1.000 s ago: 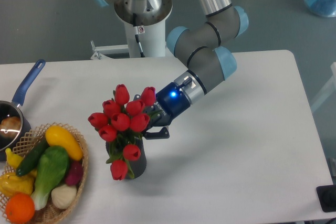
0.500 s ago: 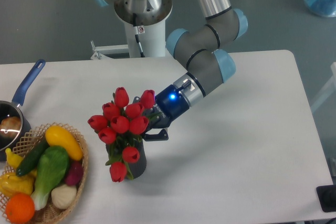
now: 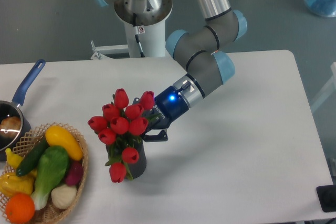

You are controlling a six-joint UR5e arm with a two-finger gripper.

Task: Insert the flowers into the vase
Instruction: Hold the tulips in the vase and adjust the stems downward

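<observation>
White table (image 3: 247,129): vase (image 3: 135,165) centre-left, flowers (image 3: 122,125) w/ stems in its mouth. Gripper (image 3: 149,128) at the bunch; finger state obscured by blooms, cannot tell. Wicker basket (image 3: 80,172) left.

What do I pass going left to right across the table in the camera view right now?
Saucepan → wicker basket → flowers → claw → bare table.

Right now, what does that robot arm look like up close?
The arm is made of silver-grey metal tubes joined by rounded joints with pale blue caps. Its dark tool carries a glowing blue light at the wrist. The white base pillar bears a small label.
</observation>
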